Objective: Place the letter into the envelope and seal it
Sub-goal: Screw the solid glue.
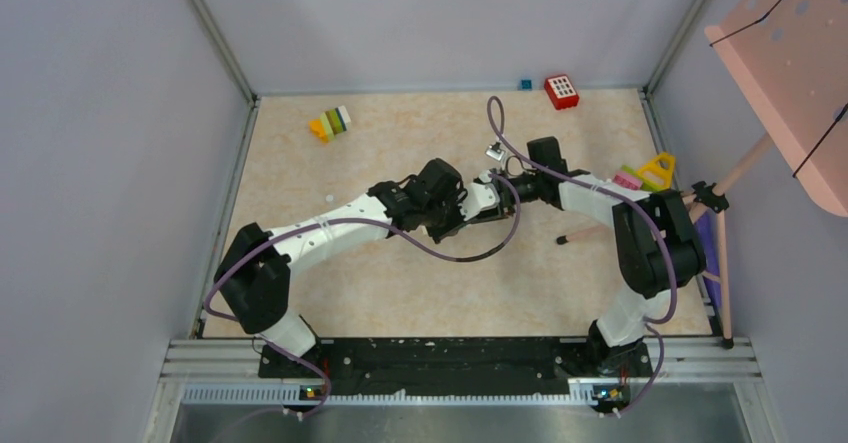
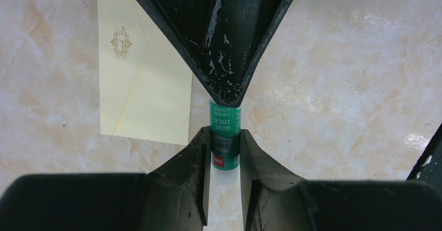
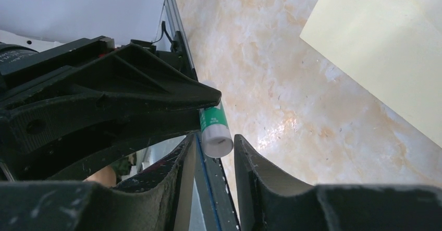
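Note:
My left gripper (image 2: 225, 153) is shut on the green body of a glue stick (image 2: 225, 132), held above the table. My right gripper (image 3: 215, 145) comes from the opposite side, its fingers closing on the stick's white end (image 3: 216, 140). In the top view both grippers (image 1: 470, 208) (image 1: 492, 195) meet at mid-table. The cream envelope (image 2: 143, 85) lies flat with its pointed flap folded down and a small gold mark; its corner shows in the right wrist view (image 3: 385, 53). It is hidden under the arms in the top view. No letter shows.
Coloured blocks (image 1: 330, 123) lie at the back left, a red block (image 1: 561, 91) and a small blue cube (image 1: 525, 84) at the back. Yellow and pink pieces (image 1: 650, 173) sit at the right edge. A pink perforated board (image 1: 790, 63) on a tripod stands right.

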You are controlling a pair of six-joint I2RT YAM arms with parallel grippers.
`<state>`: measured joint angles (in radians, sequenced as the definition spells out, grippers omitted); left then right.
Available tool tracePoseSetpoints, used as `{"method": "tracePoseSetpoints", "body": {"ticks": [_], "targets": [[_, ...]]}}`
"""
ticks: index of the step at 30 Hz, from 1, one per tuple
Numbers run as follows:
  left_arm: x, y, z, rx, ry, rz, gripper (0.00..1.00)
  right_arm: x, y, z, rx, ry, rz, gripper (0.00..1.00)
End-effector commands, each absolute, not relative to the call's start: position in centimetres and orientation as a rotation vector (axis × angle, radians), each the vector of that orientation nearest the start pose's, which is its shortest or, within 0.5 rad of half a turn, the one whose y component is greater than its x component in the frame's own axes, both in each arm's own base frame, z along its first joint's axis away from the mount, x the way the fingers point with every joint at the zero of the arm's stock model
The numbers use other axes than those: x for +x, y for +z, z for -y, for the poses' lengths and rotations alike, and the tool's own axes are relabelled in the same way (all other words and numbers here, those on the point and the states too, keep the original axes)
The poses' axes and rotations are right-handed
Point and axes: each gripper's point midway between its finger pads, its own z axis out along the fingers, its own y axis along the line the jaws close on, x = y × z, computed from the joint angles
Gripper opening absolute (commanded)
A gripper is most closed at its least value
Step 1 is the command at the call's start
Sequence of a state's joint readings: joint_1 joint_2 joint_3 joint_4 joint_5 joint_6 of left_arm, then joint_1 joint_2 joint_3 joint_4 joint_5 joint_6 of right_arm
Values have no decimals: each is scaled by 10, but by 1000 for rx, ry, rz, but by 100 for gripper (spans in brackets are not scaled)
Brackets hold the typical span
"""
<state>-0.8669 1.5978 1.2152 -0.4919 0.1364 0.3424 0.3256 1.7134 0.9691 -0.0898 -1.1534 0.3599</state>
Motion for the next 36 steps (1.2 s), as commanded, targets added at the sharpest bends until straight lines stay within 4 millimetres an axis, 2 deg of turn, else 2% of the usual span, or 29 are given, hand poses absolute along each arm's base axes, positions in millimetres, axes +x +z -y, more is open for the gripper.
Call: {"method": "tracePoseSetpoints", "body": {"ticks": [1,5,7,12,17,20,23,26,30,34,36], "targets": [[258,139,322,1434,-407,-1944,0,264,132,-273,-615,1719,-2263,29],[256,139,323,1426,-427,-1969,0,260,140,-273,-669,1727,-2222,16],[250,139,325,1441,-495,-1989,0,257,145,-271,-722,1714,-2193,13],[226,146,330,1491,-838,-2043,0,244,158,-266,-916,1645,-2064,8],[214,168,327,1458,-1244,-2071,0,214,153,-262,-1144,1594,-1971,5],[208,182,325,1423,-1467,-2039,0,206,158,-263,-1211,1599,-1908,6],[200,185,324,1400,-1605,-2025,0,202,168,-265,-1256,1579,-1825,7],[196,185,323,1383,-1698,-2030,0,200,175,-267,-1286,1509,-1753,9],[197,185,323,1358,-1763,-2031,0,200,183,-269,-1277,1446,-1690,23],[200,187,320,1366,-1715,-2027,0,202,190,-269,-1239,1464,-1741,43],[204,188,317,1369,-1656,-2033,0,201,195,-270,-1218,1535,-1772,48]]}}
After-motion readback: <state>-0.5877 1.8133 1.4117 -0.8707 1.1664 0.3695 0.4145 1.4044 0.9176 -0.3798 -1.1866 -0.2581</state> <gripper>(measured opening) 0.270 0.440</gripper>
